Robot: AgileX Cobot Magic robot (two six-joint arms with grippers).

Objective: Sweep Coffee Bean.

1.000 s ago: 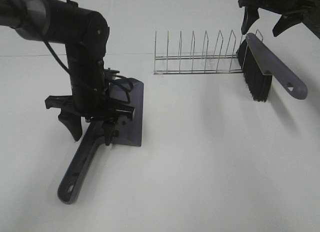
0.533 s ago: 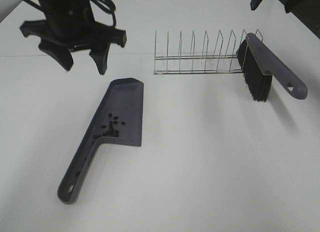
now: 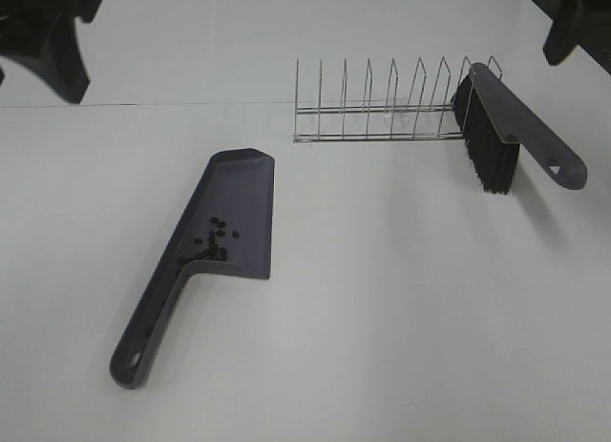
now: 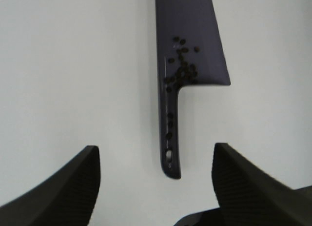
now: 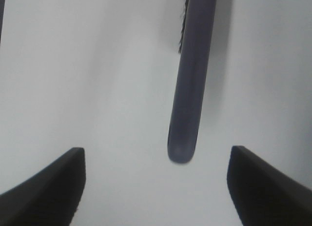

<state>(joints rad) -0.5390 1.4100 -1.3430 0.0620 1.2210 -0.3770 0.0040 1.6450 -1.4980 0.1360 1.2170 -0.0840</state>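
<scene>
While both arms hang high above the white counter (image 3: 401, 327), the sweeping itself looks finished: the coffee beans (image 3: 212, 243) sit gathered inside the dustpan (image 3: 239, 222), clustered at the back of its tray where the tray meets the handle, and a few have rolled into the handle's channel, as the left wrist view shows (image 4: 170, 123). I can spot no loose beans on the bare counter around it.

That dustpan lies flat toward the counter's left side, handle pointing at the near-left corner. Over near the far-right corner the brush (image 3: 506, 136) leans against the end of a wire rack (image 3: 382, 103), bristles down and handle angling toward the right edge.

Up over the dustpan the left gripper (image 4: 156, 187) is spread wide with nothing between its fingers. Its partner, the right gripper (image 5: 156, 187), is likewise wide open and empty, poised above the tip of the brush handle (image 5: 187, 104).

My guess is that the job is at its closing stage, tools set down and arms clear. If anything remains, it would be carrying the loaded dustpan away, which would call for a level grip on the handle so the beans don't spill out of the tray's open front.
</scene>
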